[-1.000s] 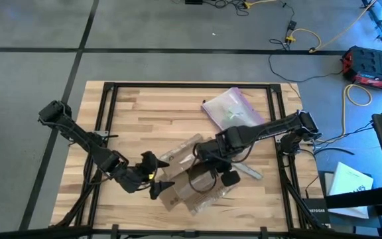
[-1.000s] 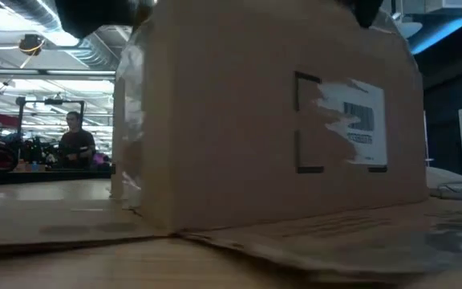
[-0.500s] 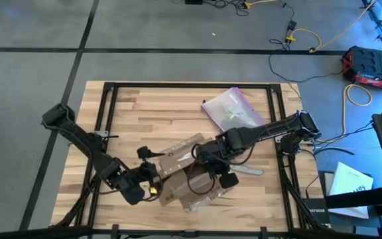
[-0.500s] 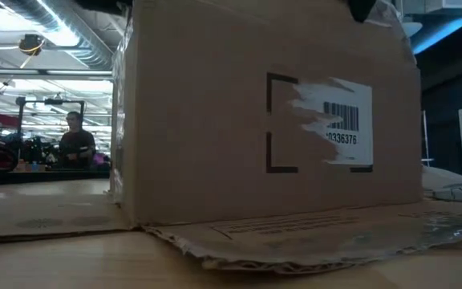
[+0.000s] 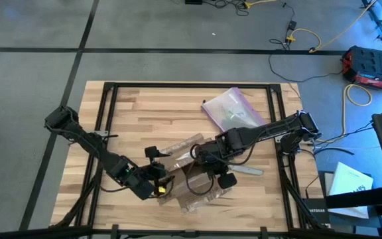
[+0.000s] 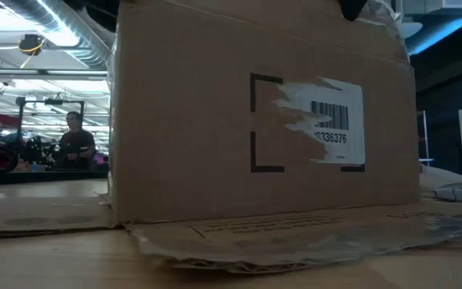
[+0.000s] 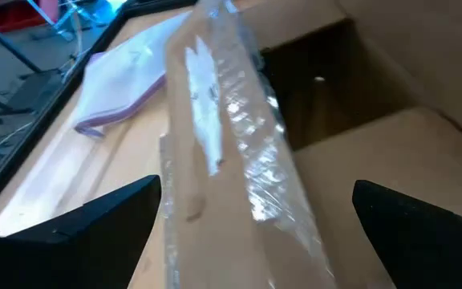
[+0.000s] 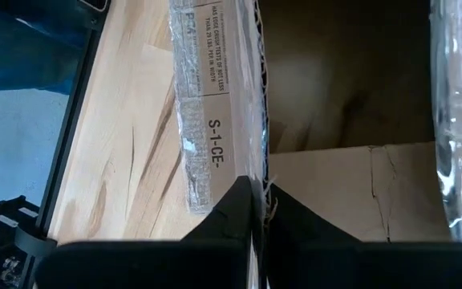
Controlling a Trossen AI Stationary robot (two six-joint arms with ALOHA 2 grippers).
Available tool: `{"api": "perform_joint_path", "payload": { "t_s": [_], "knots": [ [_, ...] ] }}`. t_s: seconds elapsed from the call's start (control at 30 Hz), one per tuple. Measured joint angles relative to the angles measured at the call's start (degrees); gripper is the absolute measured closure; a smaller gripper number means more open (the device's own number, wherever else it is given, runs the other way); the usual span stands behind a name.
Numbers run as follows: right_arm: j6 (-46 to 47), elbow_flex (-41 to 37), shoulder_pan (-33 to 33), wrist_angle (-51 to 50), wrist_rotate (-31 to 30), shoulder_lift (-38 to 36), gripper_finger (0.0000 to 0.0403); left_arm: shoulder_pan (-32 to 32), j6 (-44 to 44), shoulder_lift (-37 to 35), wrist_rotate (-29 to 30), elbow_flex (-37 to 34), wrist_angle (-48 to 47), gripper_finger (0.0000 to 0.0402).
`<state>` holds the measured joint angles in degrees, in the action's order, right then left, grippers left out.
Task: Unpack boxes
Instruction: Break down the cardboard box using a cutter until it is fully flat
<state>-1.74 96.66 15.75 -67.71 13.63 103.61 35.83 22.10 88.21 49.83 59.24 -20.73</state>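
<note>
The brown cardboard box (image 5: 192, 178) stands open near the table's front edge, resting on its spread bottom flaps (image 6: 295, 233). Its near wall carries a torn pale barcode label (image 6: 327, 120). My right gripper (image 8: 260, 210) is shut on the box's upper rim, and shows over the box in the high view (image 5: 209, 167). My left gripper (image 5: 156, 171) is open at the box's left side. In the left wrist view its fingers (image 7: 103, 221) stand on either side of a raised flap covered in clear tape (image 7: 231, 152), apart from it. My right gripper pinches a thin cardboard edge at the box's rim (image 8: 263, 172) between its two shut fingers, beside the flap printed "S-1-CE" (image 8: 207, 120). The fingers come from above, pointing steeply down, and lie across the edge. The box stands upright on the table.
A clear plastic bag with a purple edge (image 5: 234, 109) lies at the table's far right. A small grey tool (image 5: 247, 170) lies just right of the box. Bare wood lies at the far left (image 5: 144, 113). A person (image 6: 74, 140) sits in the room behind.
My left gripper has moved right toward the box, sunk a little and rolled about its own axis, staying open. The box has turned slightly on the table, its labelled wall swinging more square to the low view. My right gripper has kept its hold in place.
</note>
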Motion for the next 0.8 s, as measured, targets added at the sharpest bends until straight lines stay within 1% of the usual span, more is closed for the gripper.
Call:
{"api": "perform_joint_path", "payload": {
  "t_s": [0.07, 0.13, 0.23, 0.33, 0.43, 0.5, 0.6, 0.67, 0.7, 0.73, 0.8],
  "knots": [
    [0.0, 0.0, 0.0, 0.3, 0.0, 0.0, 0.0403, -1.6, -0.4, 0.4, 0.1, 0.0, -0.2, 0.0007],
    [0.0, 0.0, 0.0, 0.3, 0.1, 0.0, 0.0403, -3.6, -0.5, 0.6, 0.1, 0.0, -0.8, 0.0020],
    [0.0, 0.0, 1.0, 0.3, 0.1, 0.0, 0.0403, -7.0, 1.0, 0.7, 0.3, 0.0, -2.0, 0.0054],
    [0.0, 0.0, 1.7, 0.6, 0.2, 0.0, 0.0403, -9.7, 1.8, 0.7, 0.2, 0.0, -1.9, 0.0098],
    [0.3, 0.0, 2.7, 0.5, 0.5, 0.0, 0.0403, -11.2, 1.6, 0.6, -0.3, 0.0, -0.9, 0.0158],
    [0.4, 0.0, 3.2, 0.6, 0.5, 0.0, 0.0403, -12.0, 1.5, 0.6, -1.4, 0.0, -0.1, 0.0207],
    [0.4, 0.0, 4.2, 0.6, -0.9, 0.0, 0.0403, -12.9, 1.5, 0.3, -5.0, 0.0, 2.2, 0.0294],
    [0.2, 0.1, 5.0, 0.6, -3.0, 0.0, 0.0403, -13.5, 1.3, 0.0, -8.2, 0.0, 4.4, 0.0352],
    [0.0, 0.1, 5.4, 0.6, -4.5, 0.0, 0.0403, -13.9, 1.2, -0.2, -9.2, 0.0, 5.4, 0.0375],
    [-0.4, 0.1, 5.8, 0.6, -6.0, 0.0, 0.0403, -14.3, 1.2, -0.6, -10.3, 0.0, 6.5, 0.0387],
    [-1.3, 0.1, 6.9, 0.5, -10.4, 0.0, 0.0403, -15.4, 2.5, -1.4, -12.6, 0.0, 7.5, 0.0391]
  ]
}}
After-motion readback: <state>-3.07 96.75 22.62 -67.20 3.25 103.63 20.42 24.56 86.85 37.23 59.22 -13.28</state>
